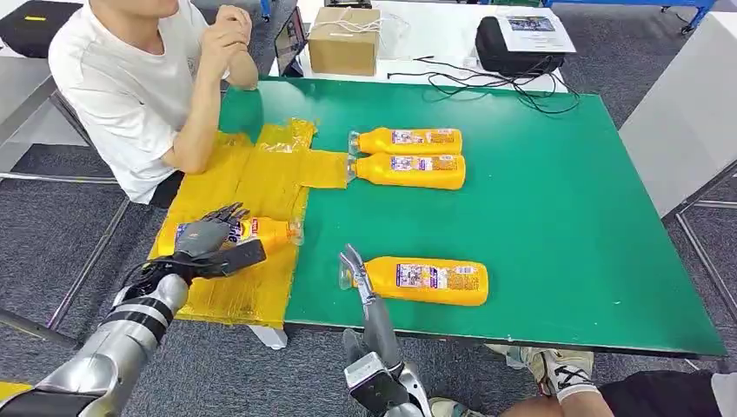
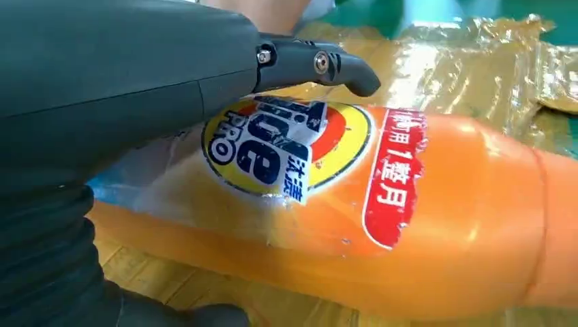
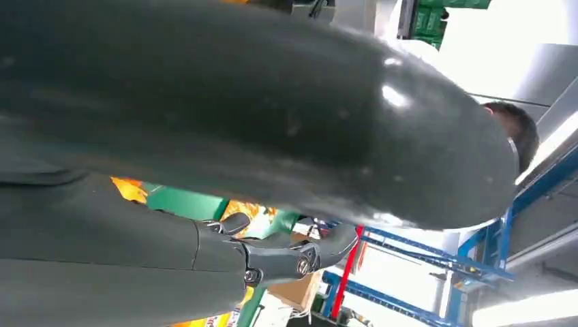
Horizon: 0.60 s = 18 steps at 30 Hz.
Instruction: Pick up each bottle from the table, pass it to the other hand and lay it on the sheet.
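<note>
An orange bottle (image 1: 265,233) lies on the yellow sheet (image 1: 252,178) at the table's left. My left hand (image 1: 209,239) sits over it, with the bottle (image 2: 409,211) lying loose between the fingers (image 2: 320,65) on its far side and the thumb on its near side. Another orange bottle (image 1: 426,280) lies on the green table (image 1: 565,217) near the front edge. My right hand (image 1: 358,276) is raised in front of its neck, fingers stretched out and holding nothing. Two more bottles (image 1: 408,141) (image 1: 408,170) lie side by side farther back.
A person in a white shirt (image 1: 130,87) sits at the table's left, forearm resting by the sheet's far corner. A cardboard box (image 1: 344,39), a black bag (image 1: 513,43) and cables (image 1: 487,82) lie beyond the green top. Someone's shoe (image 1: 556,369) shows under the front edge.
</note>
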Available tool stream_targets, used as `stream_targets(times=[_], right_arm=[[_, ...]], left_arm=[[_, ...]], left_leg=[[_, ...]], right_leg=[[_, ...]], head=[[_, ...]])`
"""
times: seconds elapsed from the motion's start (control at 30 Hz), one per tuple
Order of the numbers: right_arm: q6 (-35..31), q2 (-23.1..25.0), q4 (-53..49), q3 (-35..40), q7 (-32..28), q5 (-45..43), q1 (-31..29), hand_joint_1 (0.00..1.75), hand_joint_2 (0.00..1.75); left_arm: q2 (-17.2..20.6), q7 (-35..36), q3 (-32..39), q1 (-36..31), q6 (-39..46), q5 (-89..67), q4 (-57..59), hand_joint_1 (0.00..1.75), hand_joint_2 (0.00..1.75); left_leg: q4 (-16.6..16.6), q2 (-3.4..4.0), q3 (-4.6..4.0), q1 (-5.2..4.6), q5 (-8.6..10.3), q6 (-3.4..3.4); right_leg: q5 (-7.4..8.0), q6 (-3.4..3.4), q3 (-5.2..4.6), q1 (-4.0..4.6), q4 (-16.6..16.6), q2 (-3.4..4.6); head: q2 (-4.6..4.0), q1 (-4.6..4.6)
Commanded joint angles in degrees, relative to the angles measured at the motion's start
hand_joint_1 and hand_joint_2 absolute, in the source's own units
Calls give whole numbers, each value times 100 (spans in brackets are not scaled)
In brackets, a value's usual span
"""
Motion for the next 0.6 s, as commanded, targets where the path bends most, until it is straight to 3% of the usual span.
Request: stream_targets(times=[0.03,0.13,0.27,0.37,0.43,0.53,0.6], right_arm=[[67,-26,200,190,0,-66,-119,0,0],[40,-26,234,157,0,-50,-121,0,0],[40,-26,234,157,0,-50,-121,0,0],[-2,12,280,123,0,-57,-65,0,0],[-41,29,328,148,0,1,-87,0,0],[3,65,417,89,0,12,-127,0,0],[-85,52,401,98,0,118,-101,0,0]], left_arm=[[254,-974,460,-163,-1010,1010,187,0,175],[-134,-1248,799,56,-1229,1869,-721,0,175],[-134,-1248,799,56,-1229,1869,-721,0,175],[-813,-1366,723,591,-1758,2821,-2165,0,175],[-1236,-1216,538,914,-1746,3376,-3066,0,175],[-1660,-1084,557,984,-1524,3933,-3600,0,175],[-1742,-968,579,1007,-1352,4371,-3848,0,175]], left_leg=[[-3,13,24,8,-12,-11],[-3,-4,12,4,0,-11],[0,-6,-1,2,6,-15],[4,-42,3,7,-2,-14],[0,-21,-12,-2,6,-12],[11,-72,-22,-1,3,-10],[7,-38,-35,-4,4,-11]], right_leg=[[-6,-13,14,5,0,30],[-5,-8,7,2,1,9],[-5,-7,-7,1,2,2],[-20,-8,12,4,1,-22],[-4,-10,-13,-1,1,-9],[-14,-17,-6,0,2,-57],[-1,-17,-26,-3,1,-27]], head=[[0,-2],[0,0],[0,-2],[0,2],[0,-2],[0,2],[0,2]])
